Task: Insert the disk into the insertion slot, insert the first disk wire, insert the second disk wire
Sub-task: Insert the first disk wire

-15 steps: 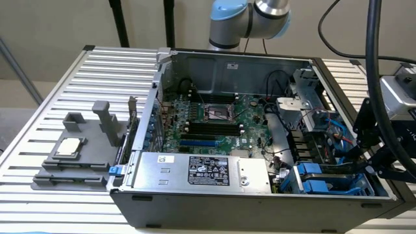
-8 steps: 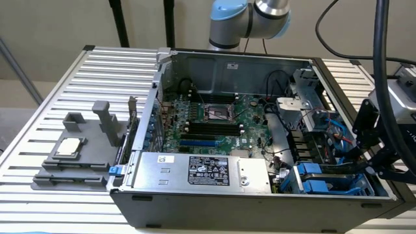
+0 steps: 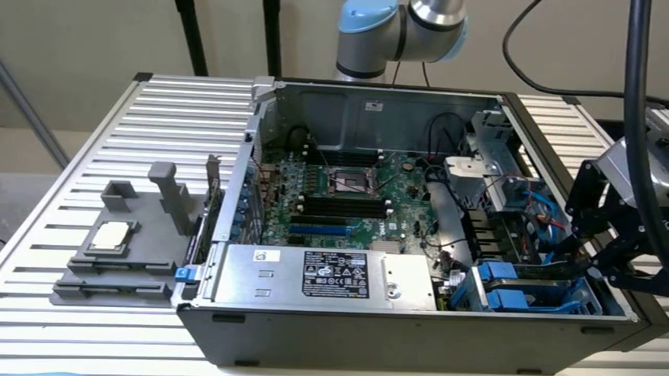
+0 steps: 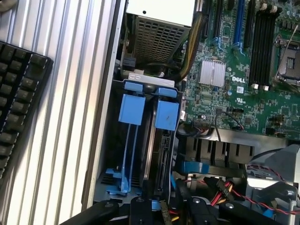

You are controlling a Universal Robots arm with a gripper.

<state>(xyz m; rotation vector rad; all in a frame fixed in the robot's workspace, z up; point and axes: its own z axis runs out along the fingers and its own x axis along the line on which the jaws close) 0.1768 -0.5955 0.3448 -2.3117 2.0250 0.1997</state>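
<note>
The disk (image 4: 161,157) stands on edge in the insertion slot (image 4: 123,183), the drive bay with bright blue rails at the case's corner. Its dark connector edge shows below one of two blue tabs (image 4: 167,114). In the exterior view the bay (image 3: 519,291) is at the case's front right. My black gripper (image 3: 604,262) hangs just beside and above it. In the wrist view my gripper (image 4: 164,209) is over the bay's end, with a yellow-tipped wire (image 4: 163,212) close by it. A bundle of yellow, red and black wires (image 4: 225,190) lies next to the bay.
The silver power-supply box (image 3: 324,274) with a black label fills the case's front. The motherboard (image 3: 345,196) lies behind it. A grey fixture holding a chip (image 3: 113,239) sits on the slatted table at the exterior view's left. A dark keyboard (image 4: 16,108) lies beside the case.
</note>
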